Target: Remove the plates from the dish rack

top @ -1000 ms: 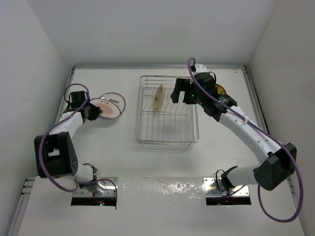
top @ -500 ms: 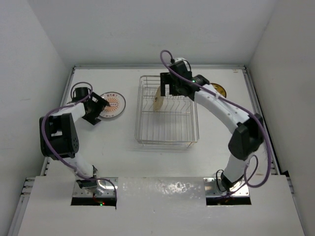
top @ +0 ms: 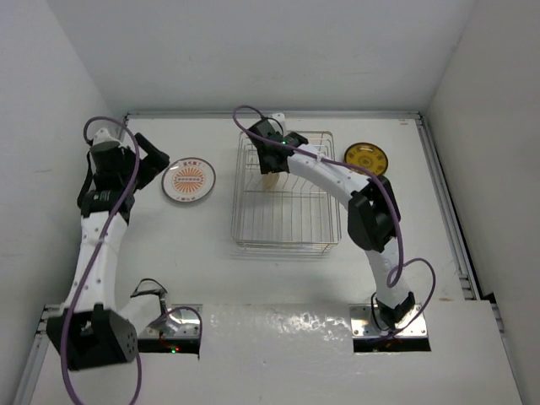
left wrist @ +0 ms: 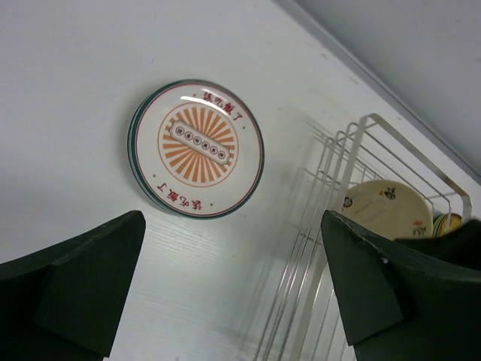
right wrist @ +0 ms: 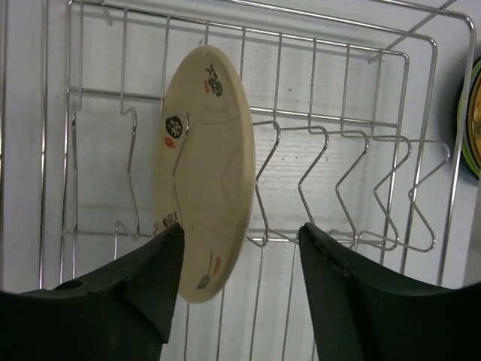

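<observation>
One cream plate (right wrist: 203, 165) stands upright between the prongs of the silver wire dish rack (right wrist: 346, 45), near its far left end. My right gripper (right wrist: 240, 229) straddles this plate's lower edge with its jaws apart; the left finger is by the plate's face and a gap shows at the right finger. From above, the right gripper (top: 270, 164) hides most of that plate in the rack (top: 287, 221). A sunburst plate (left wrist: 197, 148) lies flat on the table atop another plate. My left gripper (left wrist: 233, 226) hangs open and empty, raised back from that plate (top: 188, 180).
A yellow-orange plate (top: 366, 157) lies flat on the table right of the rack, its rim showing at the edge of the right wrist view (right wrist: 472, 120). White walls close in the table at left, back and right.
My left gripper opened, let go of the sunburst plate and drew back to the left. The right arm swung left across the rack to the cream plate, and its jaws have narrowed.
</observation>
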Motion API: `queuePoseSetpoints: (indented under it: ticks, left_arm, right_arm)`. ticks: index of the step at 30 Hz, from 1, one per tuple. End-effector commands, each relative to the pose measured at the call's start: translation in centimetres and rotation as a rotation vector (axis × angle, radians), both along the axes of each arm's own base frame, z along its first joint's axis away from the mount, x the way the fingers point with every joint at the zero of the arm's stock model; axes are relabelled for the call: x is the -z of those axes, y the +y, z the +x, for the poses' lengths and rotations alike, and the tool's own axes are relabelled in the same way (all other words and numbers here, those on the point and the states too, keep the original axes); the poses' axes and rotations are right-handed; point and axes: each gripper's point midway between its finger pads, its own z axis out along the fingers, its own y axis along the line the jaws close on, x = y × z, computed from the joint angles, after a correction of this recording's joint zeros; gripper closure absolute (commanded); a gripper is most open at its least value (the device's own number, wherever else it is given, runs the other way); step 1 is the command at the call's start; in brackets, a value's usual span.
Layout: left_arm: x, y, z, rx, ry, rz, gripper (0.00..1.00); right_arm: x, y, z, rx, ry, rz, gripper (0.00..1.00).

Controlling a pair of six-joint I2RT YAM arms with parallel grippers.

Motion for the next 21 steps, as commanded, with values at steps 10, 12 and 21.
queuePoseSetpoints:
  ticks: [10, 12, 21]
  left_arm:
    - [1.7, -1.3, -4.9, 0.137, -0.045, 0.156, 0.00]
    - [1.9, -1.5, -4.9, 0.149, -0.043, 0.149, 0.00]
    - [1.2, -1.4, -5.3, 0.139, -0.068, 0.158, 0.00]
  right_arm:
    - [-1.2, 0.3, 2.5, 0.145, -0.146, -0.006, 0.70]
    - [-1.2, 0.0, 2.6, 0.172, -0.161, -0.009, 0.75]
    - [-1.6, 0.3, 3.5, 0.221, -0.189, 0.004, 0.96]
